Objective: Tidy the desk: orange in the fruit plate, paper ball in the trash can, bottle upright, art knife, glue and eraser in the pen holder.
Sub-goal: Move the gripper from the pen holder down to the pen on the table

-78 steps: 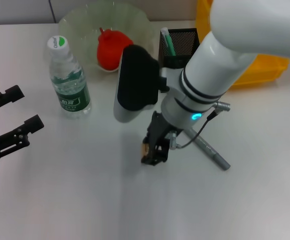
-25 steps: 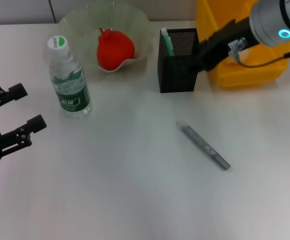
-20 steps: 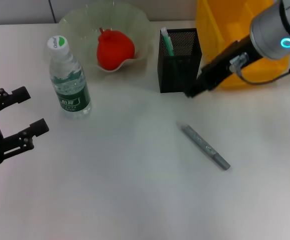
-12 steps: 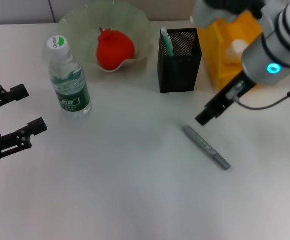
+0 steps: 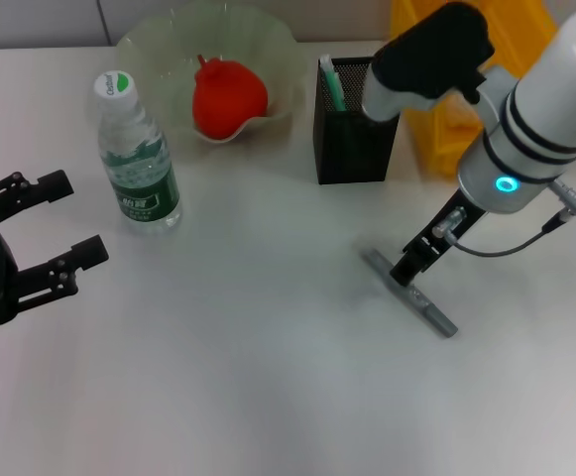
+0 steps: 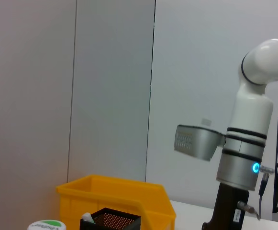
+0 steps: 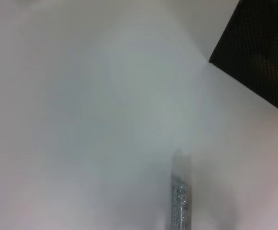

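Moving from beside the pen holder (image 5: 355,119), the right gripper (image 5: 407,270) reached the art knife (image 5: 411,294) on the desk, right of centre; finger opening indiscernible. Knife pickup apparently next. Left gripper (image 5: 30,248) parked left, open, empty.

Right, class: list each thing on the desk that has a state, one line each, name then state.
Bottle: upright, capped.
Orange: in the fruit plate.
Pen holder: upright, a green-and-white item inside.
Art knife: lying flat on the desk.
Right end effector: down over the art knife.
Left end effector: open, holding nothing, at the desk's left edge.
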